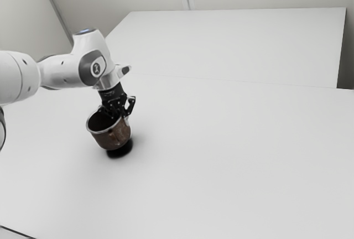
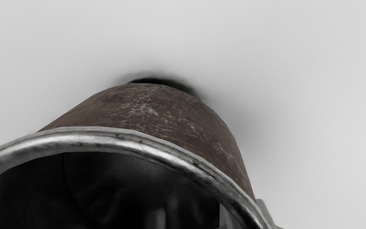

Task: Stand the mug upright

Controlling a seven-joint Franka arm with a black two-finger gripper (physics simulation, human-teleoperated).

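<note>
The brown mug with a silver rim (image 1: 120,134) leans in the exterior view, its dark opening turned up and toward the exterior view's left. My gripper (image 1: 123,118) is at the rim on the side toward the exterior view's right, shut on the mug's wall. In the wrist view the mug (image 2: 157,111) shows its scratched outer side, its rim and part of its black inside. One fingertip of the gripper (image 2: 245,212) is inside the rim and the other outside. A black shadow lies beneath the mug's base; whether the base touches the table cannot be told.
The white table (image 1: 232,156) spreads around the mug. Behind it, a pale raised panel or surface (image 1: 238,45) runs toward the exterior view's right. The arm comes in from the exterior view's left, above the table.
</note>
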